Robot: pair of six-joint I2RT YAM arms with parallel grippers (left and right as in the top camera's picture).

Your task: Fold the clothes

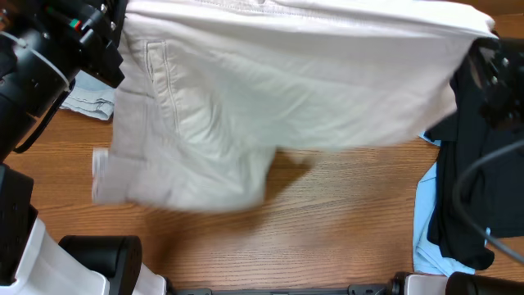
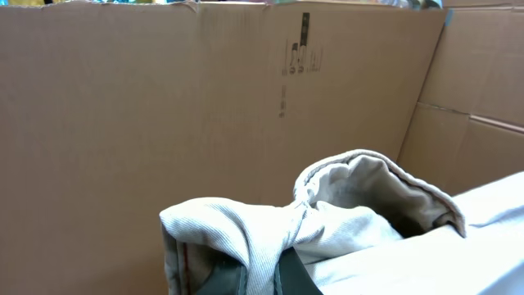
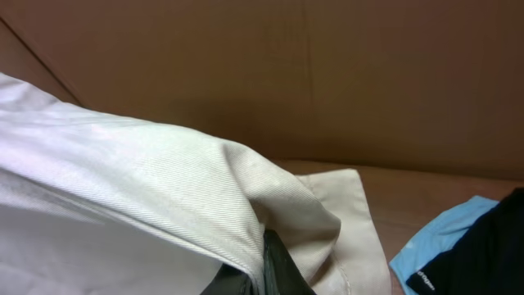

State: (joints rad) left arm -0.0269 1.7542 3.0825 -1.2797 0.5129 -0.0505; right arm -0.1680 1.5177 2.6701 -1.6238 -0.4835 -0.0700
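The beige garment hangs stretched between my two arms above the table, with a pocket seam at its left and its lower corner trailing near the wood. My left gripper is shut on a bunched fold of the beige cloth. My right gripper is shut on an edge of the same cloth. In the overhead view both grippers sit at the top corners, the left and the right, with the left one's fingers out of the frame and the right one's hidden by cloth.
A faded light-blue denim piece lies at the left under the left arm. Black and sky-blue tops lie at the right edge. Cardboard walls stand behind the table.
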